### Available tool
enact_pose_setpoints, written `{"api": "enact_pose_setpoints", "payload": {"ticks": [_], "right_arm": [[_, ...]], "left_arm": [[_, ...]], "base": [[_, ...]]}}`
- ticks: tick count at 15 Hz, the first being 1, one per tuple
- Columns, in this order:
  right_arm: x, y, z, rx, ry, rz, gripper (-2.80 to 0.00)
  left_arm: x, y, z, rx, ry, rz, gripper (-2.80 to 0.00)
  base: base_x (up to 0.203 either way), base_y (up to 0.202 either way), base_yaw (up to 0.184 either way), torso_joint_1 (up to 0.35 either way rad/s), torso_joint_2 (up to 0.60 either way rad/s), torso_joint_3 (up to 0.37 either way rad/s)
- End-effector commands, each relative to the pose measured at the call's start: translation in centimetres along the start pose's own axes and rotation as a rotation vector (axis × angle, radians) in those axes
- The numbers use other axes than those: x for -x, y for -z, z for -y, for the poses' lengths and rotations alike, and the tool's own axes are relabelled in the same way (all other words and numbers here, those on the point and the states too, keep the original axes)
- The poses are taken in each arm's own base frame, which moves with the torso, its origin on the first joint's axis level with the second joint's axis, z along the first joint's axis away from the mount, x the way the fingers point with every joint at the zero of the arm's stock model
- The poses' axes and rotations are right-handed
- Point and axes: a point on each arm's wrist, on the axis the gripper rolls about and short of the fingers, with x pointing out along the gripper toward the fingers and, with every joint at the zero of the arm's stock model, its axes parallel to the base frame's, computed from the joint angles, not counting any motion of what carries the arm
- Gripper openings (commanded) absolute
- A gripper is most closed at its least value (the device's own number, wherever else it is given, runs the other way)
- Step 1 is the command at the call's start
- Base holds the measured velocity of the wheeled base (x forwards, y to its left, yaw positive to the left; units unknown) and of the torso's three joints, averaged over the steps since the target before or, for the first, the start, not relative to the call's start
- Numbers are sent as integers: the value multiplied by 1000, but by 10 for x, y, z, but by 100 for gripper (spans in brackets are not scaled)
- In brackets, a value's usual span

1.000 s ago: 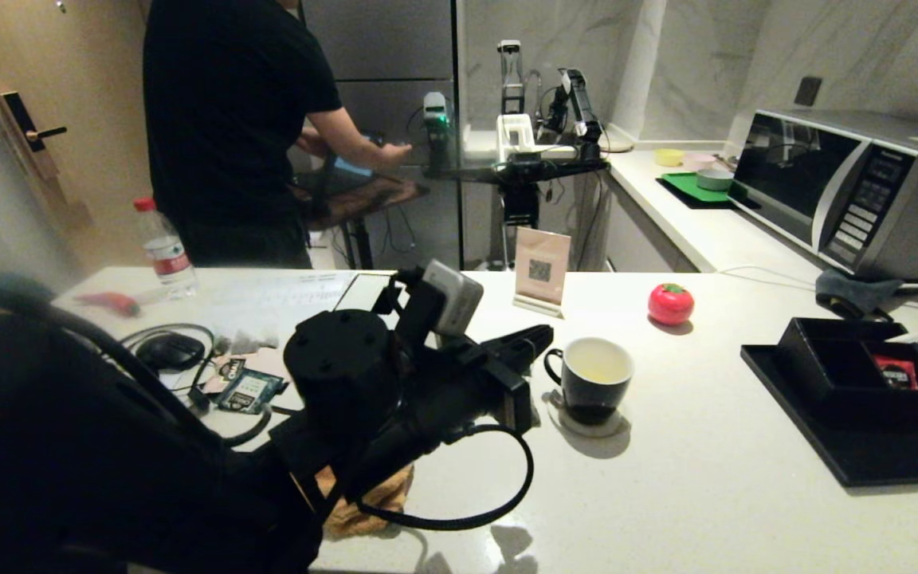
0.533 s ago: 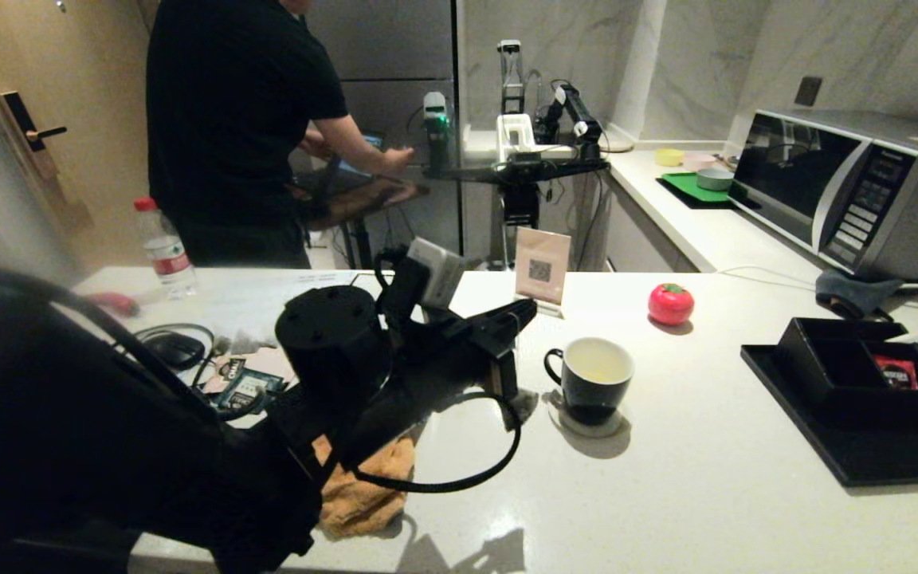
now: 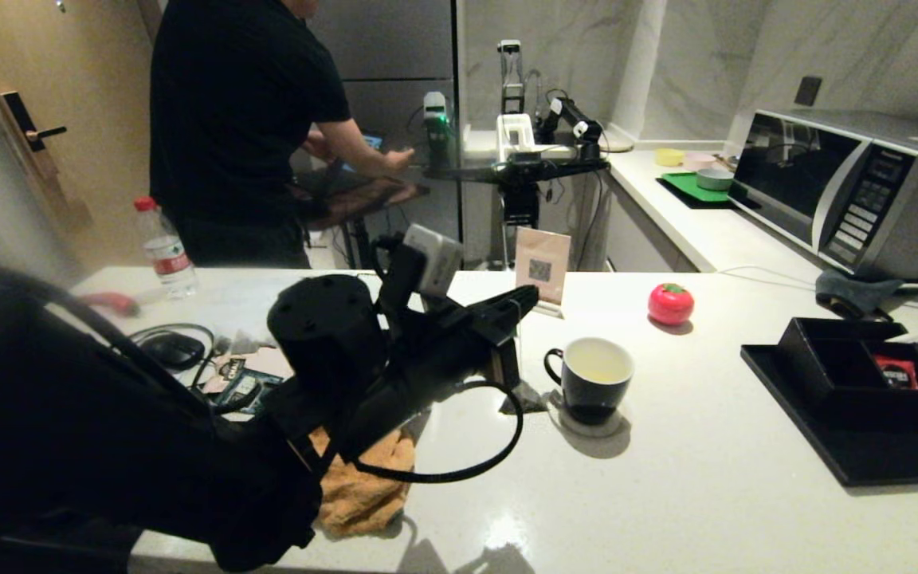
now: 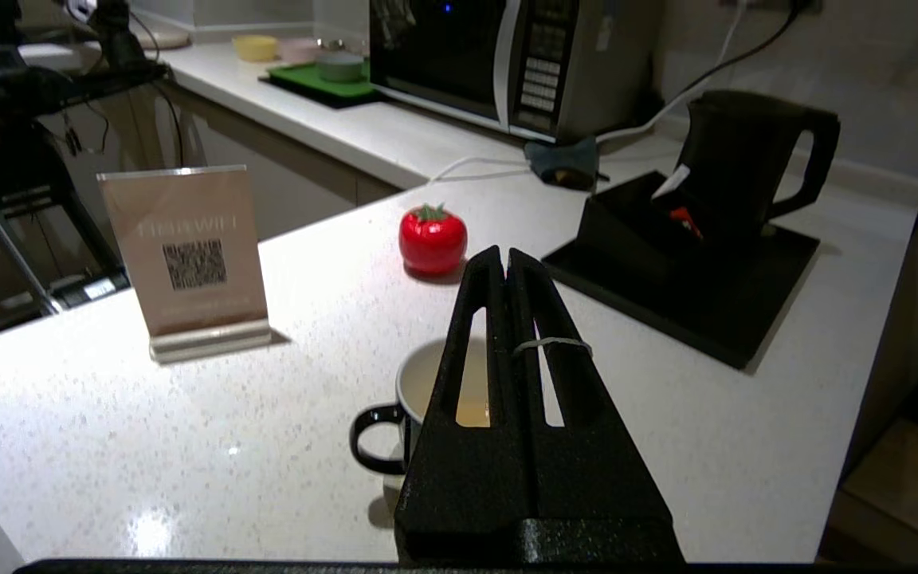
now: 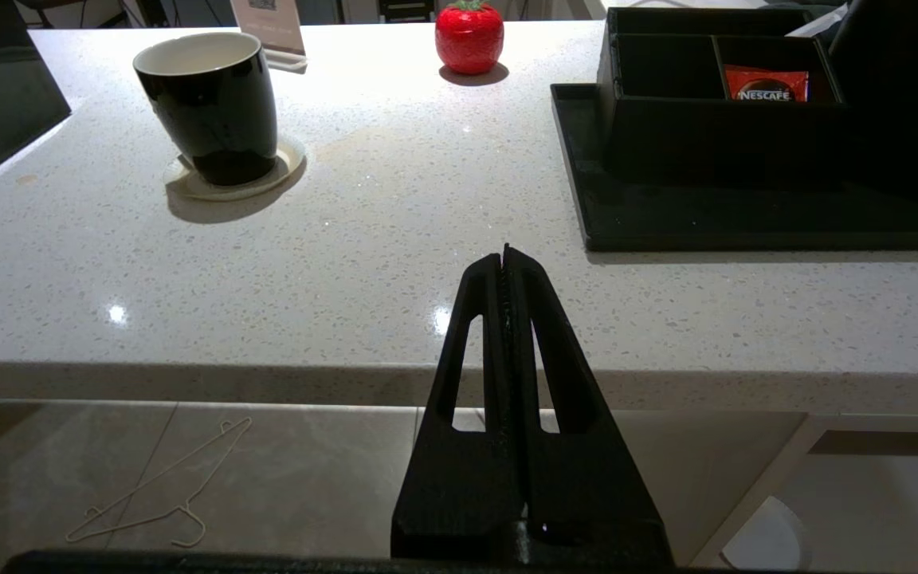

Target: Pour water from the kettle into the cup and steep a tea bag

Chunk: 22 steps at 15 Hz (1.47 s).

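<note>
The black cup stands on a pale coaster at mid-counter, with a little pale yellow water in its white inside. My left gripper hangs shut above and just left of it. Its fingertips are pressed together over the cup, and a thin pale thread lies across one finger. A small grey tea bag hangs from it. Another small grey pouch lies far left among packets. The black kettle stands on the black tray at the right. My right gripper is parked shut, low before the counter's front edge.
A red tomato-shaped timer and a QR sign stand behind the cup. The black tray holds a box with a red sachet. An orange cloth, a mouse and a bottle lie left. A person works beyond the counter; a microwave stands right.
My left arm has risen and drawn back to the left, away from the cup. Its fingers stayed shut. The right arm has not moved.
</note>
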Motion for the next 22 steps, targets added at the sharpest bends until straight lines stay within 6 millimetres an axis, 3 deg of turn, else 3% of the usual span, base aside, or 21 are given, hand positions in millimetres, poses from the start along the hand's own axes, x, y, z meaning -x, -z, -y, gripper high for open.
{"api": "enact_pose_setpoints", "payload": {"ticks": [1, 5, 17, 22], "right_arm": [[0, 0, 0, -1, 1, -2, -280], [0, 0, 0, -1, 1, -2, -280], [0, -1, 0, -3, -1, 11, -280], [0, -1, 0, -3, -1, 11, -280]], "left_arm": [[-1, -9, 1, -4, 4, 36, -280], [0, -26, -6, -14, -21, 56, -280], [29, -69, -54, -48, -195, 72, -280], [30, -83, -67, -61, -229, 92, -280]], "base": [[0, 0, 0, 0, 0, 0], [0, 0, 0, 0, 0, 0], [0, 0, 0, 0, 0, 0], [0, 0, 0, 0, 0, 0]]}}
